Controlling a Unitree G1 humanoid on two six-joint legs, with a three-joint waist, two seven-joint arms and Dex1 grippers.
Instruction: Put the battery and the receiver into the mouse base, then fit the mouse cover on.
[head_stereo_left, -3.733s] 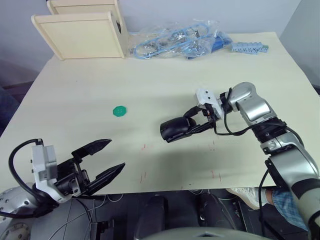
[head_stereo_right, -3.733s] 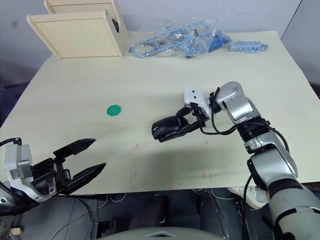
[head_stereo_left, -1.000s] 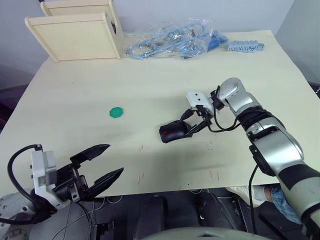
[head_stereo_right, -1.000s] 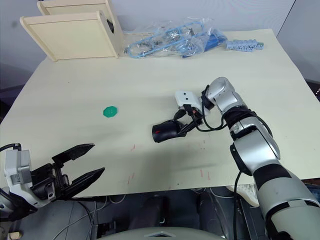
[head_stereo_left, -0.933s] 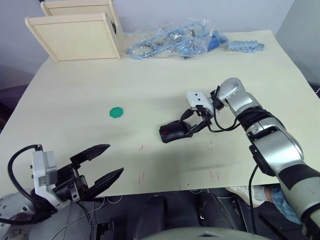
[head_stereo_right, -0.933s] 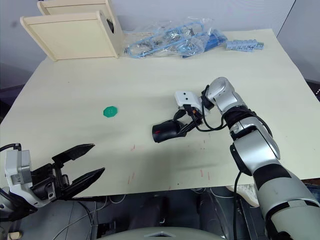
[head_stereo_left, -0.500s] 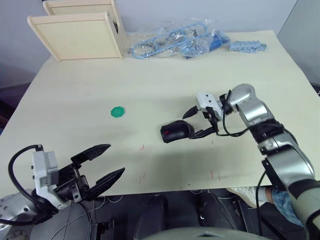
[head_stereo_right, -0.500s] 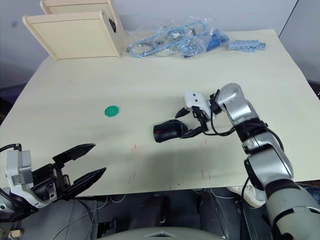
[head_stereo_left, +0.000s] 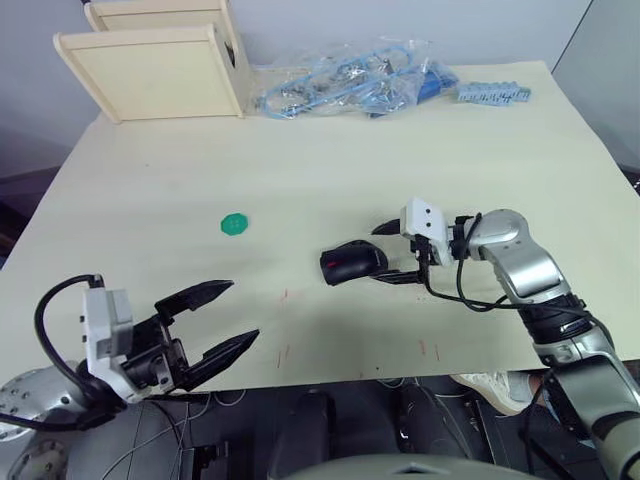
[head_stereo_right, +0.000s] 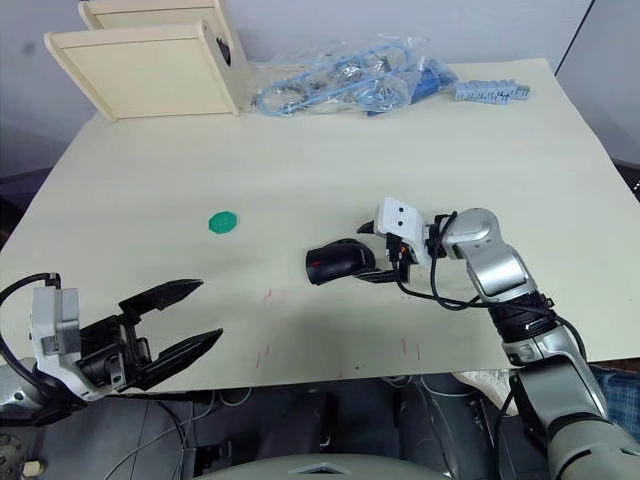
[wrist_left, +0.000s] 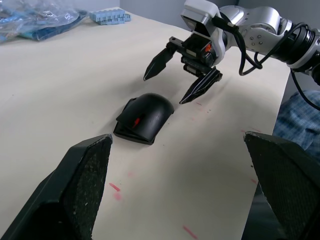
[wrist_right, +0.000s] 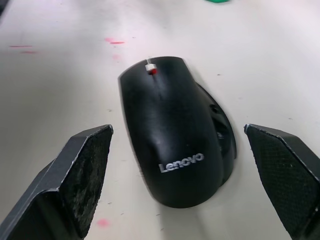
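Observation:
The black mouse (head_stereo_left: 352, 263) lies on the table a little right of centre, its red wheel mark toward my left. The glossy mouse cover (wrist_right: 170, 135) with a logo sits on top of the mouse base (wrist_right: 223, 136), whose edge shows along one side beneath it. The battery and the receiver are hidden. My right gripper (wrist_left: 164, 90) is open just to the right of the mouse, its fingertips flanking the mouse's end without touching it. My left gripper (head_stereo_left: 243, 310) is open and empty at the table's near-left edge, far from the mouse.
A green octagonal disc (head_stereo_left: 234, 224) lies left of centre. A pale wooden stand with two panels is at the back left. A plastic bag of blue cables (head_stereo_left: 350, 85) and a blue block strip (head_stereo_left: 493, 94) lie along the back edge.
My right gripper was already partly open beside the mouse a second ago; it has opened wider. The mouse stays where it was set down.

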